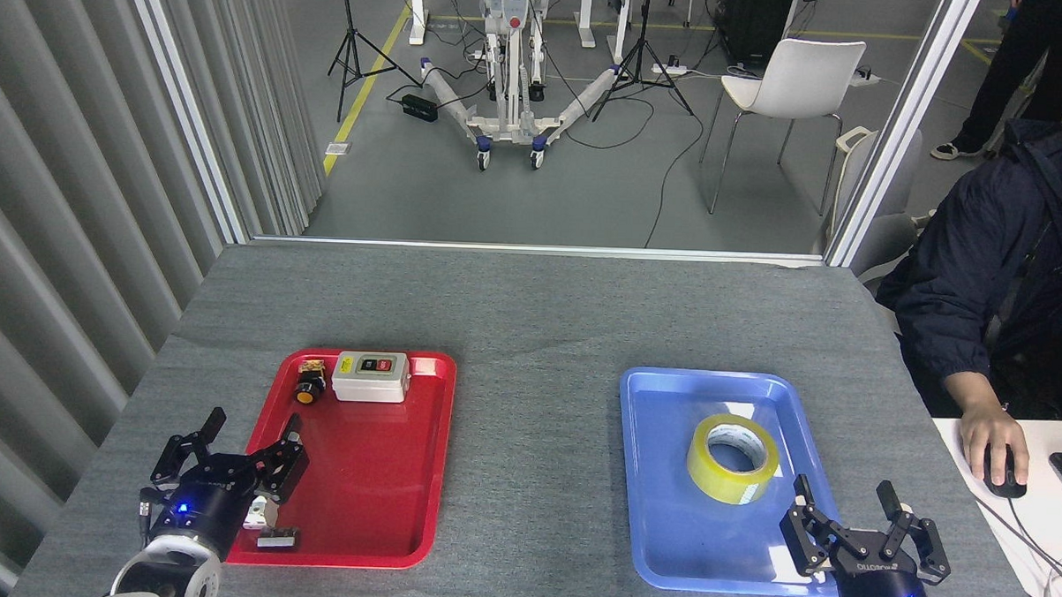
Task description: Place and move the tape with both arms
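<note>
The tape (731,459), a wide translucent yellow roll with a white core, lies flat in the middle of the blue tray (663,551). My right gripper (844,498) stands open at the tray's near right corner, a little toward me and to the right of the roll, holding nothing. My left gripper (253,427) is open too, low at the near left, its fingers spread over the left rim of the red tray (374,505). Both show a small blue light.
The red tray holds a white switch box (370,376), a yellow-capped push button (308,388) and small parts (267,523) near its front left corner. A seated person's hand (994,443) rests on a mouse at a white desk on the right.
</note>
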`<act>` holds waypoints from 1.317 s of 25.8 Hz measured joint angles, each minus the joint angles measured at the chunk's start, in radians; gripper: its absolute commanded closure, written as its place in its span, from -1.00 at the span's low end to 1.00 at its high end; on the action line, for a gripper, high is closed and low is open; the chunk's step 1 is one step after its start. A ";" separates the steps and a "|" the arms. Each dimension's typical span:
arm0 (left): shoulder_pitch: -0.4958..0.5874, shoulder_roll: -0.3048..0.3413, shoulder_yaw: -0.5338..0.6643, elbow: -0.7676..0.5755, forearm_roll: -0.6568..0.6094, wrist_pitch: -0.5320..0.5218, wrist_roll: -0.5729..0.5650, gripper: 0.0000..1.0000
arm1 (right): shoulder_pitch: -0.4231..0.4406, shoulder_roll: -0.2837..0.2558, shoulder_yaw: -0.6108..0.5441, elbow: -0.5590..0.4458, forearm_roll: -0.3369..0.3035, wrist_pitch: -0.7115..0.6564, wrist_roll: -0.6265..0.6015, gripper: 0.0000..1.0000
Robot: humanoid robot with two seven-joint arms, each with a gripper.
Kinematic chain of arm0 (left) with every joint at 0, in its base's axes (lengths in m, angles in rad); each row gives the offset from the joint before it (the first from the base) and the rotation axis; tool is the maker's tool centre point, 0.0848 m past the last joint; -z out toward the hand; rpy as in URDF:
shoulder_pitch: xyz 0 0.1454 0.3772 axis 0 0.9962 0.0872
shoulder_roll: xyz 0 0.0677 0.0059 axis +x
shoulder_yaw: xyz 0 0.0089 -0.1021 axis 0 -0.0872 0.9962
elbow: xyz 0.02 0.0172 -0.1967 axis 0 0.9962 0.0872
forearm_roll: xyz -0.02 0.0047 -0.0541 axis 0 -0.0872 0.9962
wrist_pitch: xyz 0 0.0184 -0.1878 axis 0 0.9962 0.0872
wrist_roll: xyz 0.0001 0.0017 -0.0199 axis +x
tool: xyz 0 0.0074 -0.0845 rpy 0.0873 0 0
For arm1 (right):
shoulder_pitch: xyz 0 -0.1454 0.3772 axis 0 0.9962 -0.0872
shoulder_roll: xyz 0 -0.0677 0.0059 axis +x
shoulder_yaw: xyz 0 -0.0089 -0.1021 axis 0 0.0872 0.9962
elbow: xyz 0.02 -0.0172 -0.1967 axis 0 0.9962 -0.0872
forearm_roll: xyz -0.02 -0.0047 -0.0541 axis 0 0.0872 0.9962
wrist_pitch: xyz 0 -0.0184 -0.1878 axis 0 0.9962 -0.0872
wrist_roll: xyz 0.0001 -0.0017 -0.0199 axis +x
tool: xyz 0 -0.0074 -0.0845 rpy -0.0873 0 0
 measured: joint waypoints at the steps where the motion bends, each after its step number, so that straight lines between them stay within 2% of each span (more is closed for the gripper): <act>1: 0.000 0.000 0.000 0.000 0.000 0.001 0.000 -1.00 | 0.000 0.000 -0.001 0.001 -0.001 0.002 0.000 -0.99; 13: 0.008 0.000 0.004 -0.003 0.001 0.007 0.000 -1.00 | -0.033 0.002 0.000 0.007 -0.005 0.005 0.000 -0.98; 22: 0.076 -0.009 0.020 -0.015 0.007 0.004 0.042 -1.00 | -0.036 0.006 0.001 0.006 -0.004 0.000 -0.005 -0.99; 34: 0.069 -0.014 0.025 -0.033 0.039 -0.003 0.048 -1.00 | -0.034 0.004 0.002 0.006 -0.004 -0.005 -0.008 -0.99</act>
